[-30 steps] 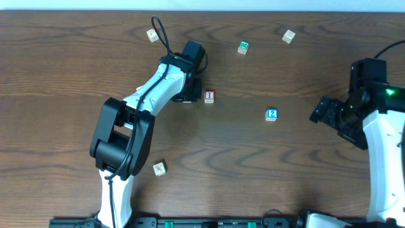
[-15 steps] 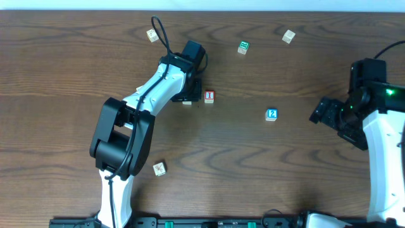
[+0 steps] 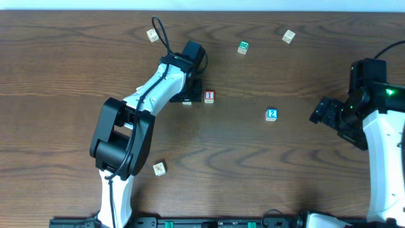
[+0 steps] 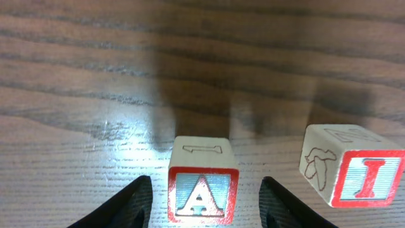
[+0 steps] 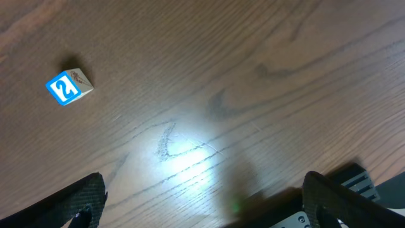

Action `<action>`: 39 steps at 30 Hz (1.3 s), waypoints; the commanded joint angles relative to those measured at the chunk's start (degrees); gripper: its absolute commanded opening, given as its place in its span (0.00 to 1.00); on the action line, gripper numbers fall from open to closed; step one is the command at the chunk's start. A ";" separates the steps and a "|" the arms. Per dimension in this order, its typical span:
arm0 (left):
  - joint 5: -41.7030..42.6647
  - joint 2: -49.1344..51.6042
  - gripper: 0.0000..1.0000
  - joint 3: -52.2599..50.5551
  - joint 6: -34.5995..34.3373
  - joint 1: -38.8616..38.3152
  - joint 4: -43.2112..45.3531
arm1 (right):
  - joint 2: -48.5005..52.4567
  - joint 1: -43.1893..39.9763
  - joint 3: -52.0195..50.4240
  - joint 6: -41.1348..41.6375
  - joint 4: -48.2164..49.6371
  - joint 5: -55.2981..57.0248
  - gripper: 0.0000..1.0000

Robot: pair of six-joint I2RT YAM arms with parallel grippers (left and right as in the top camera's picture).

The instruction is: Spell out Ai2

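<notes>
In the left wrist view the A block (image 4: 202, 190), red-framed with a white letter on blue, stands on the table between my open left fingers (image 4: 204, 206), with gaps on both sides. The red I block (image 4: 354, 174) sits just right of it; in the overhead view the I block (image 3: 209, 97) lies beside my left gripper (image 3: 190, 95), which hides most of the A block. The blue 2 block (image 3: 271, 114) lies apart to the right and shows in the right wrist view (image 5: 68, 87). My right gripper (image 3: 319, 114) is open and empty, right of the 2 block.
Spare blocks lie around: a green one (image 3: 243, 47) and a plain one (image 3: 288, 36) at the back right, a plain one (image 3: 152, 35) at the back left, and one (image 3: 159, 168) near the front by the left arm's base.
</notes>
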 commanded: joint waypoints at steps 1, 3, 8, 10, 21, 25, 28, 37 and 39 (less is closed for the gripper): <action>0.15 -0.63 0.56 0.22 2.19 0.20 -0.90 | -0.11 -0.37 0.61 -0.20 -0.22 0.17 0.99; -0.39 -1.29 0.57 0.24 2.62 0.24 -1.36 | -0.11 -0.37 0.61 -0.17 -0.22 0.17 0.99; -2.82 -4.87 0.57 0.26 4.28 0.24 -1.75 | -0.11 -0.37 0.61 -0.17 -0.20 0.17 0.99; -2.84 -6.67 0.57 0.26 5.31 0.24 -1.81 | -0.11 -0.37 0.61 -0.17 -0.20 0.17 0.99; -13.62 -9.42 0.57 -0.83 7.19 1.27 -5.29 | -0.11 -0.37 0.59 0.28 -0.22 0.17 0.99; -12.87 -8.35 0.57 -4.48 7.15 3.30 -0.92 | -0.11 -0.37 0.59 0.28 -0.24 0.17 0.99; -10.86 -7.96 0.57 -7.87 7.15 4.52 1.46 | -0.11 -0.37 0.59 0.24 -0.48 0.17 0.99; -4.81 -7.63 0.57 -14.36 6.71 5.40 8.35 | -0.11 -0.37 0.59 0.26 -0.63 0.17 0.99; -3.65 -7.19 0.57 -14.97 6.36 5.40 9.68 | -0.11 -0.37 0.59 0.26 -0.68 0.17 0.99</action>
